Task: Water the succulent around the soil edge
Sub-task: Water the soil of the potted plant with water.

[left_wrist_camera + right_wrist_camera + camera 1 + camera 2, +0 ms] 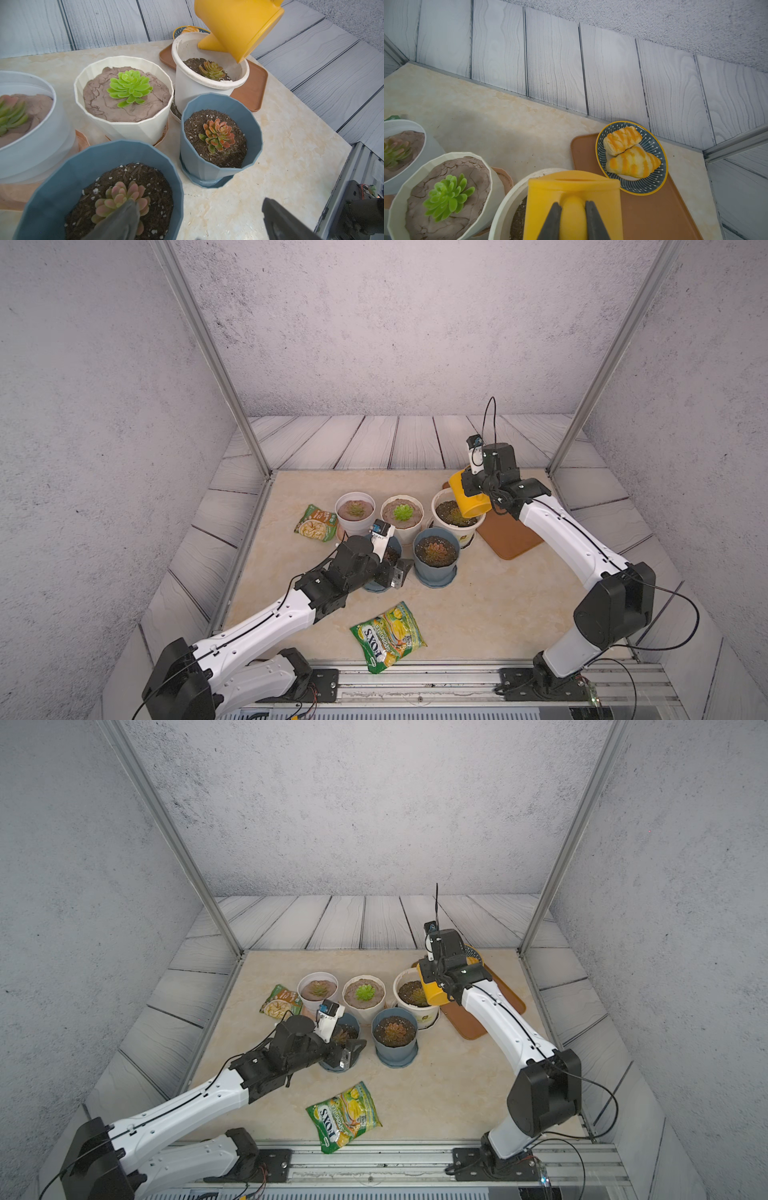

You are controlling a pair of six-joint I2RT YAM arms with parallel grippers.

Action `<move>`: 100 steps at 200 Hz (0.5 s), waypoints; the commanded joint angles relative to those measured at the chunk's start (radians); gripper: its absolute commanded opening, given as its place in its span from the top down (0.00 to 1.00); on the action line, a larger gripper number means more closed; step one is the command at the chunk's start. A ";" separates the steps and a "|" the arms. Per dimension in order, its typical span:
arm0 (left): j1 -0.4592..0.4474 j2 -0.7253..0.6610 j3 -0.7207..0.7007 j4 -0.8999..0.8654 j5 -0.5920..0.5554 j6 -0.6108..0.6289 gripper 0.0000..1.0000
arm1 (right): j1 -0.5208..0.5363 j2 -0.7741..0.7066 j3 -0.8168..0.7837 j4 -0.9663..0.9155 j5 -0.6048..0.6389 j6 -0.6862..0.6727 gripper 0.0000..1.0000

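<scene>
A yellow watering can (pixel 471 499) (pixel 239 27) hangs tilted over the tall white pot (pixel 461 533) (pixel 195 87) at the back right, spout end down inside its rim. That pot holds dark soil and a small green-brown succulent (pixel 212 70) (pixel 417 994). My right gripper (pixel 573 204) (pixel 471 485) is shut on the can's handle. No water stream shows. My left gripper (pixel 198 204) (pixel 397 568) stands open low over the front-left blue pot (pixel 62 187), with one finger above its pink succulent and the other outside the rim.
A cream pot (pixel 405 533) with a bright green succulent, a white pot (pixel 355 526) and a second blue pot (pixel 436 568) crowd the middle. A brown tray (pixel 509 535) holds a plate (pixel 652 143) of pastries. Snack bags lie at the left (pixel 316 522) and front (pixel 388 637).
</scene>
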 commanded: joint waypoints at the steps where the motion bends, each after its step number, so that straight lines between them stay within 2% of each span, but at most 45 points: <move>1: 0.004 0.005 0.027 0.007 0.011 -0.005 0.02 | -0.008 -0.021 -0.006 0.006 0.060 -0.006 1.00; 100: 0.004 0.006 0.022 0.022 0.027 -0.011 0.02 | -0.010 -0.137 -0.082 -0.059 0.107 -0.006 1.00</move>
